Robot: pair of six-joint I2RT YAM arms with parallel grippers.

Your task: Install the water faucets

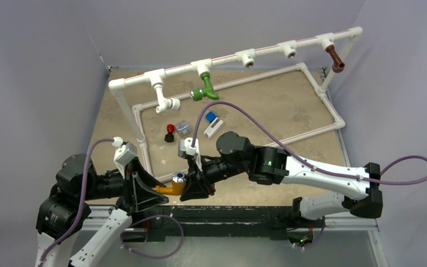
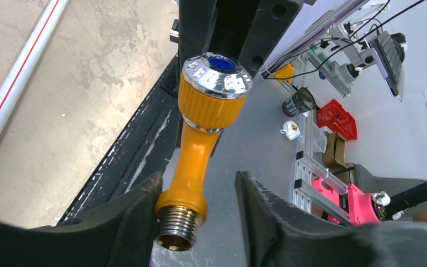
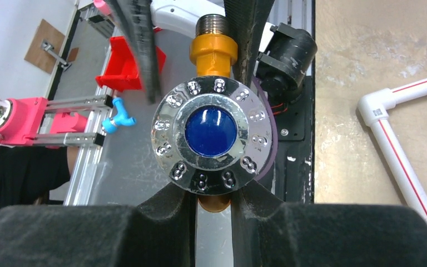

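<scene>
The orange faucet (image 1: 172, 186) with its silver round cap (image 3: 214, 128) hangs over the table's near edge. My right gripper (image 1: 192, 186) is shut on it just under the cap, the fingers (image 3: 172, 214) pinching the orange body. My left gripper (image 2: 199, 181) stands open around the threaded end (image 2: 179, 225): one finger (image 2: 139, 206) touches the orange collar, and the other is a gap away. A green faucet (image 1: 205, 89) hangs from a tee on the raised white pipe (image 1: 228, 60). The brown faucet (image 1: 336, 58) hangs near the pipe's right end.
The white pipe frame's base loop (image 1: 317, 83) lies on the tan board. A white elbow piece (image 1: 167, 103) hangs from the rail at left. A red-and-black knob (image 1: 169, 132), a clear part (image 1: 182, 128) and a blue-and-white piece (image 1: 212, 123) lie mid-board.
</scene>
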